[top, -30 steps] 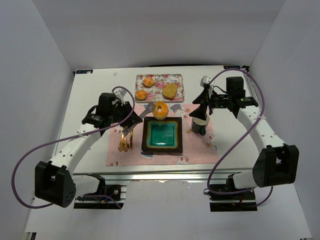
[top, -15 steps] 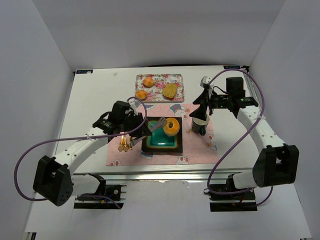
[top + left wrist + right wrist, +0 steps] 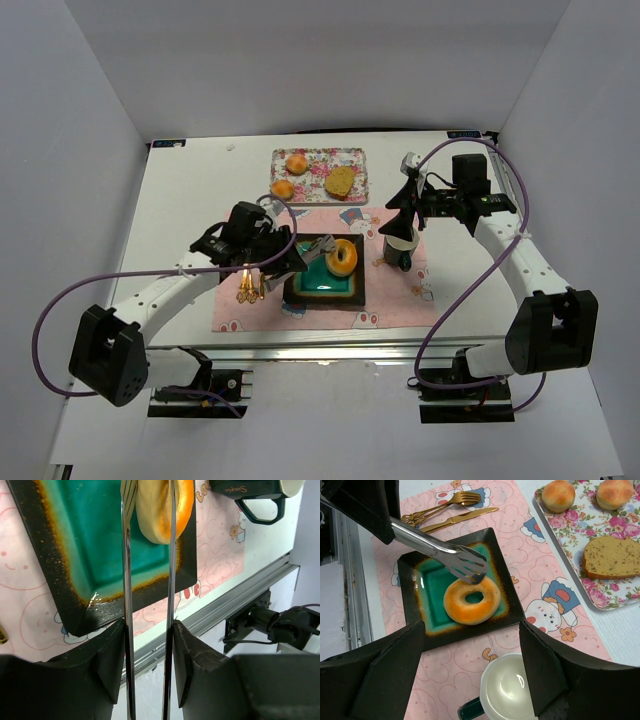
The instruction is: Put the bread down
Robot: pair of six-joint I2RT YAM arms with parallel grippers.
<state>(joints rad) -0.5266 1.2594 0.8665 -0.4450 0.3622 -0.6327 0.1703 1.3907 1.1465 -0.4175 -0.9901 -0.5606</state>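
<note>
On the white-walled table's (image 3: 190, 200) pink mat (image 3: 385, 300), centre frame, tongs (image 3: 435, 550) loosened in the left gripper (image 3: 148, 650) have released the ring (image 3: 455, 611) onto the teal plate's (image 3: 310, 285) right side; the slice (image 3: 341, 181) lies on the upper-centre tray (image 3: 318, 160), right gripper (image 3: 405, 212) spread, open tabletop at left.

Left arm (image 3: 160, 290) extends to the centre, left gripper (image 3: 148, 632) loosely holding tongs (image 3: 126, 580); right arm (image 3: 515, 255) folds leftward, right gripper (image 3: 470, 675) spread wide.

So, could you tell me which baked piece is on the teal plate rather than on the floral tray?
The orange-brown ring, released by the tongs; the oval slice and both balls lie on the tray.
</note>
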